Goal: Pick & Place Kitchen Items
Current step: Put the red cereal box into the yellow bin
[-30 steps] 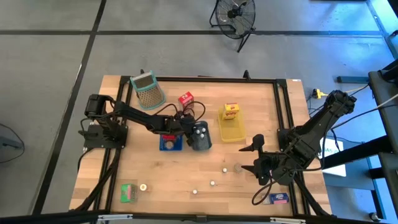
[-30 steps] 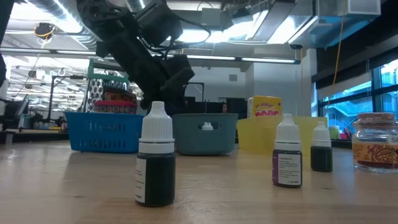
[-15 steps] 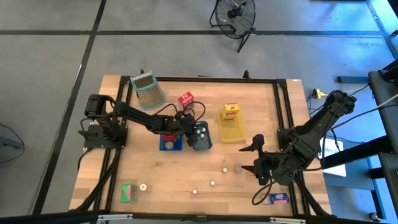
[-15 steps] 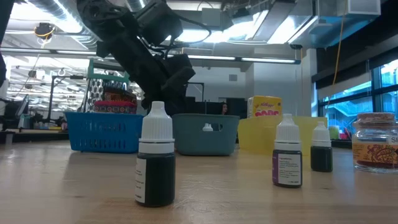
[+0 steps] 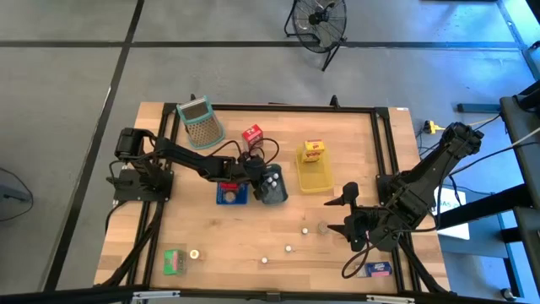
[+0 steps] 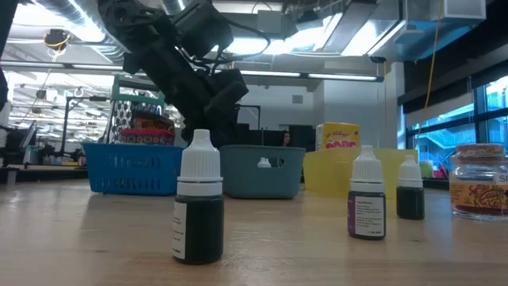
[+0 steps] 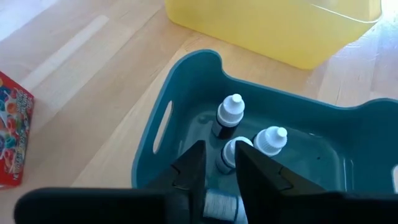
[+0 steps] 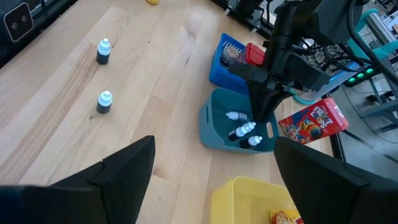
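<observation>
My left gripper (image 5: 263, 173) (image 7: 219, 158) points steeply down into the grey-blue tray (image 5: 274, 192) (image 7: 186, 68) at mid-table, its fingers a narrow gap apart. Four white-capped dropper bottles lie in that tray; one (image 7: 229, 151) shows in the gap just past the fingertips, the others (image 7: 229, 112) (image 7: 268, 140) beyond. Several more bottles (image 5: 288, 248) (image 6: 198, 206) and a small jar (image 5: 321, 227) (image 6: 479, 183) stand on the near half of the table. My right gripper (image 5: 337, 216) (image 8: 211, 165) waits wide open above the table's right side, with nothing between its fingers. My left gripper stands over the nearest bottle's cap (image 7: 233, 147) from above, slanting down. The fingers hide the bottle's sides, so I cannot tell whether they touch it. The bottle rests in the tray.
A blue tray (image 5: 229, 194) holding a tin sits left of the grey-blue one, a yellow tray (image 5: 314, 176) with a yellow carton (image 5: 314, 150) to its right. A red carton (image 5: 251, 133) and a box grater (image 5: 199, 122) lie farther back. Green (image 5: 174, 261) and blue (image 5: 378, 269) cartons lie near the front edge.
</observation>
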Robot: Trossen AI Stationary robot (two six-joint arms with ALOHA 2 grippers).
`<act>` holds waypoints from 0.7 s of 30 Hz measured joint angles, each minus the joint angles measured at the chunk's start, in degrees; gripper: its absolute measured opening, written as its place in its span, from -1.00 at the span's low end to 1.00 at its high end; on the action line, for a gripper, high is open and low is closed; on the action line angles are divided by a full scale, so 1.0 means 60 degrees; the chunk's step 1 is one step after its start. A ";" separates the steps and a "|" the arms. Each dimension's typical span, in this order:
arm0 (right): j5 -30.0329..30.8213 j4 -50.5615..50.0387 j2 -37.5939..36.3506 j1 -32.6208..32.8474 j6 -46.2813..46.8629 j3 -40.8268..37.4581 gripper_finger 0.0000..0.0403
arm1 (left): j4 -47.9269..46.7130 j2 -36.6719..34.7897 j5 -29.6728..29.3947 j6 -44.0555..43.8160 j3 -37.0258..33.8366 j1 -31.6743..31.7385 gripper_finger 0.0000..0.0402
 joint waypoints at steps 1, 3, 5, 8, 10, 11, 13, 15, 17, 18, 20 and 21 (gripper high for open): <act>0.0000 0.0000 0.0000 -0.0002 0.0000 0.0000 0.65 | 0.0000 0.0000 0.0004 -0.0003 0.0000 0.0004 -0.58; 0.0000 0.0000 0.0000 -0.0003 0.0000 0.0000 0.65 | 0.0000 0.0000 -0.0042 -0.0018 0.0000 0.0000 -0.56; 0.0000 0.0000 0.0000 0.0000 0.0000 0.0000 0.65 | 0.0022 0.0000 -0.0050 -0.0012 0.0000 0.0003 -0.54; 0.0000 0.0000 0.0000 -0.0003 0.0000 0.0000 0.65 | 0.0091 0.0000 -0.0053 0.0053 0.0004 0.0004 -0.51; 0.0000 -0.0004 0.0000 -0.0003 0.0000 0.0000 0.65 | 0.0098 0.0000 -0.0056 0.0051 0.0004 0.0001 -0.50; 0.0000 -0.0006 -0.0002 -0.0001 0.0000 0.0000 0.65 | 0.0112 0.0000 -0.0057 0.0056 0.0005 0.0004 -0.49; 0.0000 -0.0025 0.0000 -0.0001 0.0002 0.0000 0.65 | 0.0117 0.0000 -0.0058 0.0069 0.0007 0.0004 -0.49; 0.0000 -0.0032 0.0000 -0.0002 0.0004 0.0000 0.65 | 0.0119 0.0000 -0.0052 0.0104 0.0007 0.0002 -0.49; 0.0000 -0.0033 0.0000 -0.0001 0.0004 0.0000 0.65 | 0.0104 0.0000 -0.0050 0.0216 0.0028 0.0004 -0.49; 0.0000 -0.0032 0.0000 -0.0001 0.0004 0.0000 0.65 | 0.0063 0.0000 -0.0031 0.0229 0.0073 0.0004 -0.49; 0.0000 -0.0029 0.0000 -0.0001 0.0004 0.0000 0.65 | 0.0058 0.0000 0.0187 0.0287 0.0194 0.0004 -0.48; 0.0000 -0.0029 0.0000 0.0000 0.0005 0.0000 0.65 | 0.0058 -0.0004 0.0323 0.0363 0.0265 0.0004 -0.48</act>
